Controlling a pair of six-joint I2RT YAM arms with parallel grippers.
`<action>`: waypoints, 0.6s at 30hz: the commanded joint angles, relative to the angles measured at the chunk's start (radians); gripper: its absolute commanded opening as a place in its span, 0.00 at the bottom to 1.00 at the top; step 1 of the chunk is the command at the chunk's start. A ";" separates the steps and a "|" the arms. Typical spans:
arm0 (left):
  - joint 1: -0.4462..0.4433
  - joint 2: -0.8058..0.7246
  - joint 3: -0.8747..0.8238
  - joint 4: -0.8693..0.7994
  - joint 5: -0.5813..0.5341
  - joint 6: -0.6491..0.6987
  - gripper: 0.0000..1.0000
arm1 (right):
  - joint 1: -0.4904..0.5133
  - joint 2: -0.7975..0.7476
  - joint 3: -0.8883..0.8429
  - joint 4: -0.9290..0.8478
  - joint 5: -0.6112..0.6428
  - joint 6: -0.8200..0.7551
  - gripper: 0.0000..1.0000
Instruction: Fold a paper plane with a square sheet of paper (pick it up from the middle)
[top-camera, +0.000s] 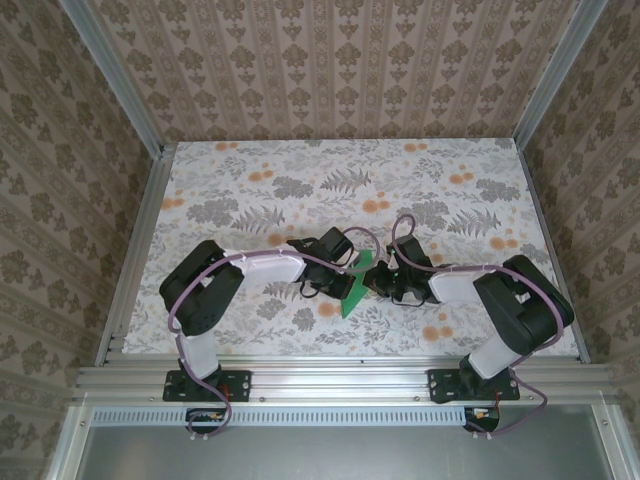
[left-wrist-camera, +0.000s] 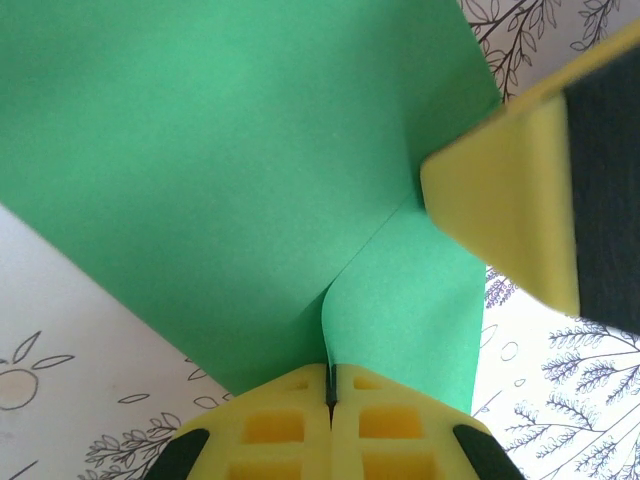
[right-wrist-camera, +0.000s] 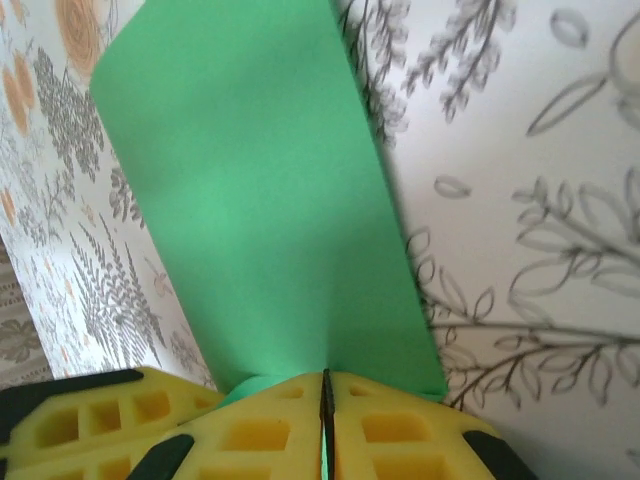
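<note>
The square sheet of paper (top-camera: 352, 295) is found over the near middle of the floral tabletop (top-camera: 250, 190), between the two arms. It is bent along a crease, not flat. The left gripper (left-wrist-camera: 329, 398) is clenched on one edge of it, and the right gripper (right-wrist-camera: 324, 392) is slightly open at another edge.

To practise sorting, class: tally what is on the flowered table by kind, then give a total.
Green paper sheet: 1
Robot arms: 2 (left arm, right arm)
Total: 3
</note>
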 joint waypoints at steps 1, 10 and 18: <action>0.009 0.043 -0.024 -0.097 -0.057 0.001 0.00 | -0.005 0.010 0.018 -0.051 -0.010 -0.033 0.11; 0.009 0.040 -0.025 -0.099 -0.057 0.001 0.00 | -0.053 -0.036 0.081 -0.122 -0.027 -0.088 0.12; 0.011 0.034 -0.021 -0.101 -0.060 0.002 0.00 | -0.075 0.071 0.061 -0.088 -0.020 -0.099 0.11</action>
